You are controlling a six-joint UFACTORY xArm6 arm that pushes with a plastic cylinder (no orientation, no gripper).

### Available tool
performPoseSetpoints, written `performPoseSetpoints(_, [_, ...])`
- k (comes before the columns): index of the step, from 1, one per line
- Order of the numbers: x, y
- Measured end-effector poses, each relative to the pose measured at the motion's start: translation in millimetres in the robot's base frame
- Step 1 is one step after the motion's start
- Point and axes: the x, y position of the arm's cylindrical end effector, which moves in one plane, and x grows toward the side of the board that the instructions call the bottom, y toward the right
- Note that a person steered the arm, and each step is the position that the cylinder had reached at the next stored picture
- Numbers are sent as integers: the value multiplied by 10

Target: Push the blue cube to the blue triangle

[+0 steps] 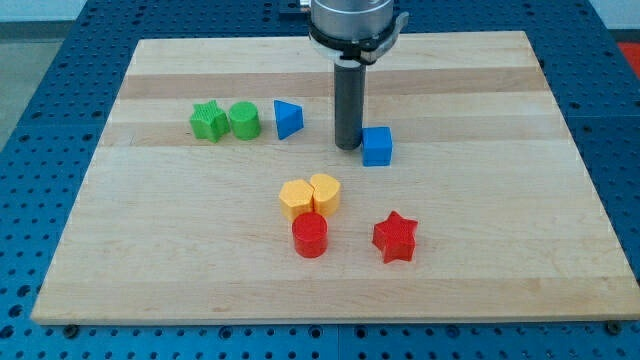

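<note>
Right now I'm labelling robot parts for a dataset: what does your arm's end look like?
A round silver-grey metal housing with a black collar beneath comes in at the view's top. A straight, dark cylindrical rod hangs from it, plain and unmarked, and my tip is its blunt lower end. No cables show.

A robotics lab or test bench. A pale wooden board (330, 250) lies on a blue metal table (50, 60) perforated with a regular grid of mounting holes. A grey robot arm (350, 20) enters from the view's top. Small 3D-printed coloured blocks sit on the board.
</note>
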Motion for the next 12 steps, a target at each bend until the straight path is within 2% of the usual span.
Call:
performPoseSetpoints(3, [474,128])
performPoseSetpoints(5, [481,991])
performPoseSetpoints(6, [481,1025])
performPoseSetpoints(9, [439,437])
performPoseSetpoints(11, [-69,386])
performPoseSetpoints(12, [-159,442])
